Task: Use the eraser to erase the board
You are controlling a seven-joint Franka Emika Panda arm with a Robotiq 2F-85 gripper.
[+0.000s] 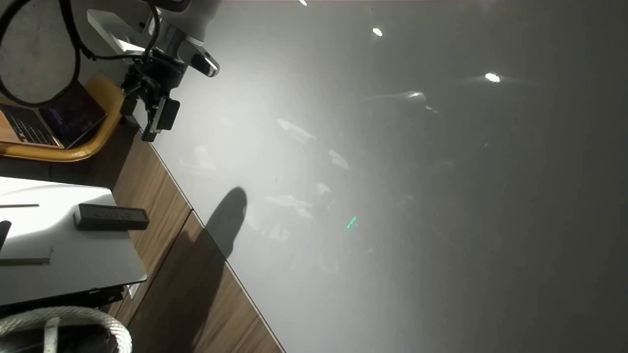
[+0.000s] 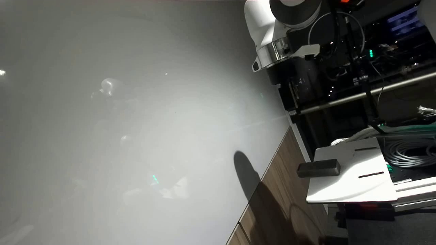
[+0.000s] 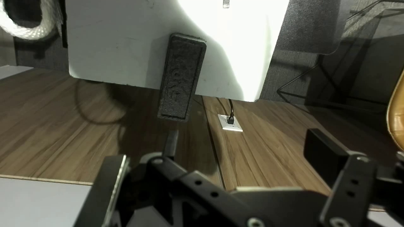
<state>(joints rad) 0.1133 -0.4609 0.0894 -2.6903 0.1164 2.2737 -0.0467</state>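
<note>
The eraser is a dark grey oblong block (image 1: 112, 217) lying on a small white table, with one end sticking out past its edge. It also shows in the other views (image 2: 319, 168) (image 3: 182, 77). The board (image 1: 417, 186) is a large glossy white-grey surface in both exterior views (image 2: 129, 109); a corner shows at lower left in the wrist view (image 3: 38, 201). It carries light reflections; no zigzag squiggle is visible, only a tiny dark speck. My gripper (image 1: 145, 113) is open and empty, beside the board's edge and above the eraser in both exterior views (image 2: 291, 98). In the wrist view its fingers (image 3: 244, 148) stand wide apart.
The white tabletop (image 1: 73, 274) bears the eraser. Wood panelling (image 1: 167, 235) lies below the board, with a plugged outlet (image 3: 229, 123). An open laptop (image 1: 29, 125) rests on a tan chair (image 1: 73, 154). Cables and a metal bar (image 2: 374, 93) are near the arm.
</note>
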